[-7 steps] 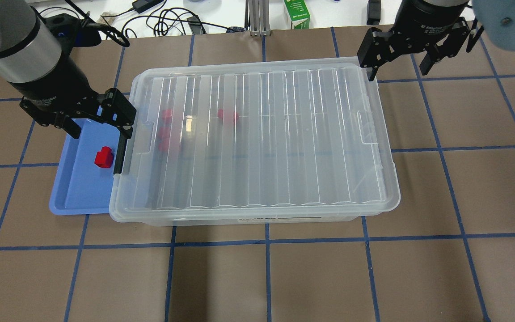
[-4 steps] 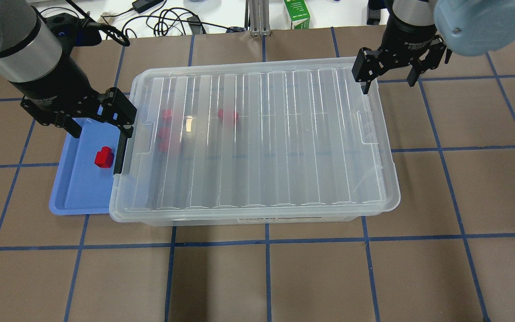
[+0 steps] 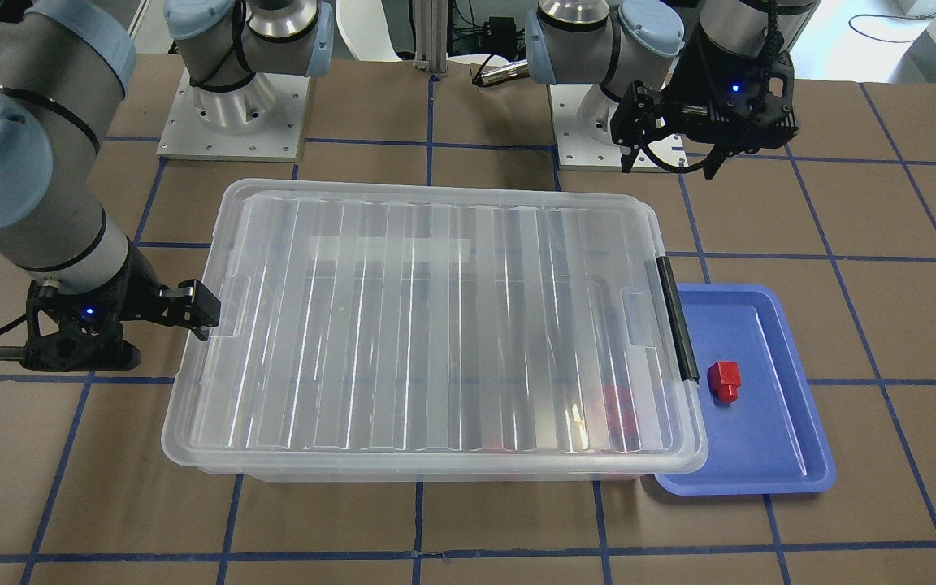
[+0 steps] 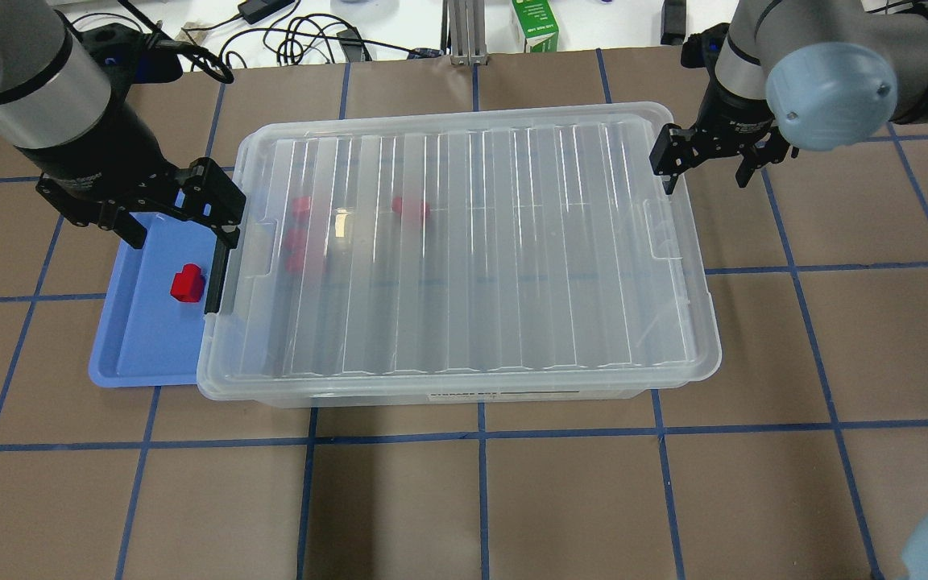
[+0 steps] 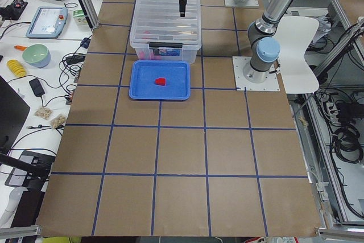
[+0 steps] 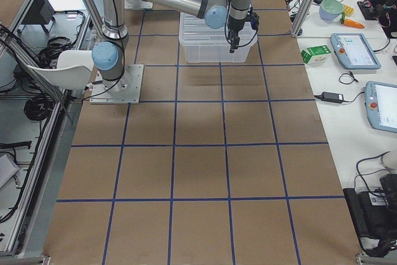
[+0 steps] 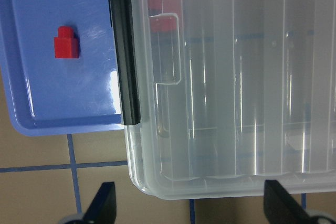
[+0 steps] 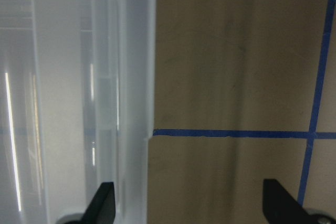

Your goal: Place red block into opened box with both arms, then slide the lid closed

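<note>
The lid (image 4: 472, 242) lies flat over the clear box (image 4: 399, 395), whose black handle (image 4: 218, 278) faces the blue tray. One red block (image 4: 187, 283) rests in that tray, also seen in the left wrist view (image 7: 66, 43). Three more red blocks (image 4: 410, 209) show blurred through the lid. My left gripper (image 4: 178, 229) hangs open above the tray and the handle end, holding nothing. My right gripper (image 4: 704, 173) is open and empty at the box's far right corner, one finger over the lid's rim (image 8: 136, 103), the other over the table.
The blue tray (image 4: 142, 346) touches the box's left end. Cables and a green carton (image 4: 535, 24) lie beyond the table's far edge. Brown table surface with blue tape lines surrounds the box.
My right gripper has come nearer and lower, from beyond the far right corner to beside the lid's right rim. The left gripper, lid and blocks have not moved.
</note>
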